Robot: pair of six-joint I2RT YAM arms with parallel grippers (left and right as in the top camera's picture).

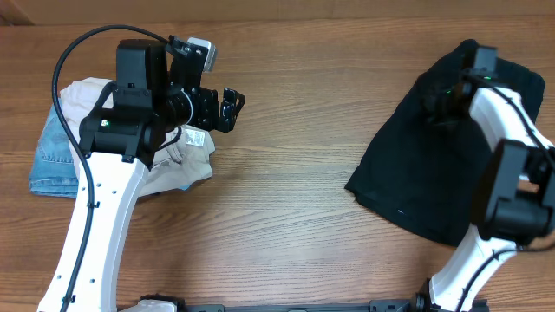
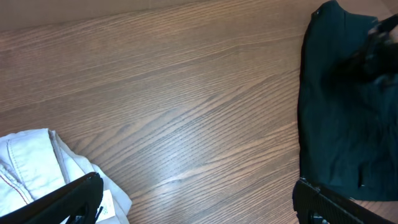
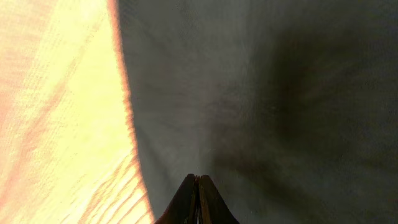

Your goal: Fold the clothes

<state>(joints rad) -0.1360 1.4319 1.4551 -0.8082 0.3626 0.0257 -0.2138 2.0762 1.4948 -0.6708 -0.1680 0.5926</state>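
Note:
A black garment (image 1: 412, 178) lies spread on the right of the wooden table; it also shows in the left wrist view (image 2: 348, 124) and fills most of the right wrist view (image 3: 280, 93). My right gripper (image 1: 439, 100) (image 3: 197, 179) is shut, its tips low over the garment's upper part near its left edge; nothing shows between the fingers. My left gripper (image 1: 230, 107) (image 2: 199, 189) is open and empty, held above bare wood just right of a folded whitish garment (image 1: 186, 165) (image 2: 31, 162).
The whitish garment belongs to a pile at the left with folded blue jeans (image 1: 50, 160) and a pale cloth (image 1: 82, 91). A small white label (image 2: 107, 205) lies on the whitish garment. Bare wood table (image 1: 295, 130) separates the pile and the black garment.

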